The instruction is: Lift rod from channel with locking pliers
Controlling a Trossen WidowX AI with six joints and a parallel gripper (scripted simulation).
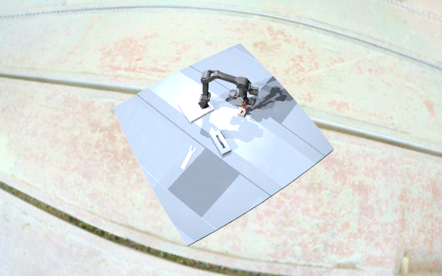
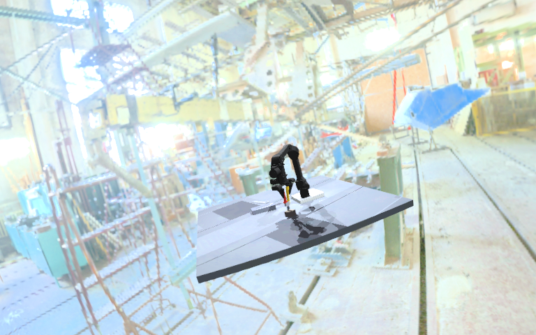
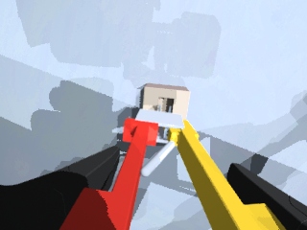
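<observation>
The locking pliers (image 1: 244,107) (image 2: 285,199) (image 3: 130,177) hang upright with jaws down, one handle red and one yellow, the handles spread apart. My gripper (image 1: 243,102) (image 2: 286,192) (image 3: 175,163) is shut on the two handles, one black finger outside each. The grey jaws are just above the tan holster (image 1: 241,114) (image 2: 290,213) (image 3: 181,102), whose slot shows in the wrist view. How wide the jaws stand is hidden. The pale channel block (image 1: 226,151) (image 2: 262,210) lies apart from the pliers, with a dark narrow slot on top. The rod cannot be made out clearly in it.
A flat white forked piece (image 1: 187,160) lies beyond the channel block from the arm. The arm stands on a white base plate (image 1: 191,117) (image 2: 316,193). The table (image 1: 293,163) (image 2: 236,252) carries shifting shadows and ends in a dark edge.
</observation>
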